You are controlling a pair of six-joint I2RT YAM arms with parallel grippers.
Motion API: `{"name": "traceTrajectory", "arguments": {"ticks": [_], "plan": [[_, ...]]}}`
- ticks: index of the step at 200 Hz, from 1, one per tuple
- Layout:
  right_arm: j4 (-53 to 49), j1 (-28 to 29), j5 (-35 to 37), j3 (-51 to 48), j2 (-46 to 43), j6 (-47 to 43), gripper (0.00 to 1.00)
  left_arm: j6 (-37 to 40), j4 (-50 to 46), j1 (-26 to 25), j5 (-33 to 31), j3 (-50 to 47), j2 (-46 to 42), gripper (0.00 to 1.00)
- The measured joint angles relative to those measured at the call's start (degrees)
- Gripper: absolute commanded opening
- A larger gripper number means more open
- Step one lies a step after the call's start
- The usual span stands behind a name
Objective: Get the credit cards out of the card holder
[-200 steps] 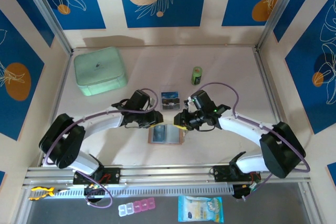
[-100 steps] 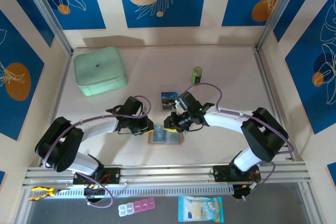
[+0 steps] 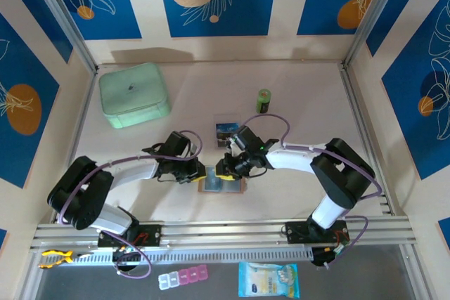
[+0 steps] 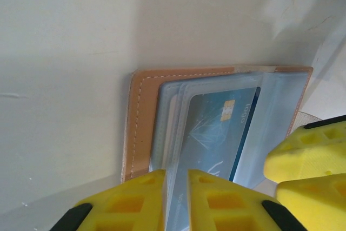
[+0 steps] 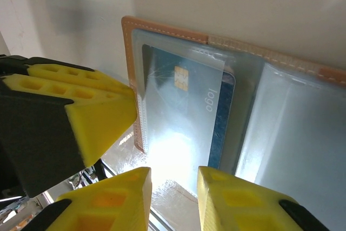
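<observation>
Blue credit card (image 5: 184,106) lies in the card holder (image 5: 162,30) just ahead of the right pincer (image 5: 174,181), its long axis pointing into the slightly open, empty jaws. The left pincer (image 4: 177,181), nearly closed, is at the holder's edge.

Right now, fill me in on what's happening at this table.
Two robot arms are working on an open tan card holder lying flat on the table. The left gripper is at the clear sleeves at the holder's left side. The right gripper, jaws slightly apart, is at the pocket edge where a blue credit card with a gold chip sits inside. A clear box with blue and dark contents stands just beyond the holder.
</observation>
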Motion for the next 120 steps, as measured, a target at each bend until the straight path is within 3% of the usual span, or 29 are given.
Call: {"name": "traceTrajectory", "arguments": {"ticks": [120], "plan": [[1.22, 0.42, 0.22, 0.13, 2.51, 0.15, 0.26, -0.02, 0.44, 0.04, 0.02, -0.96, 0.00, 0.17]]}}
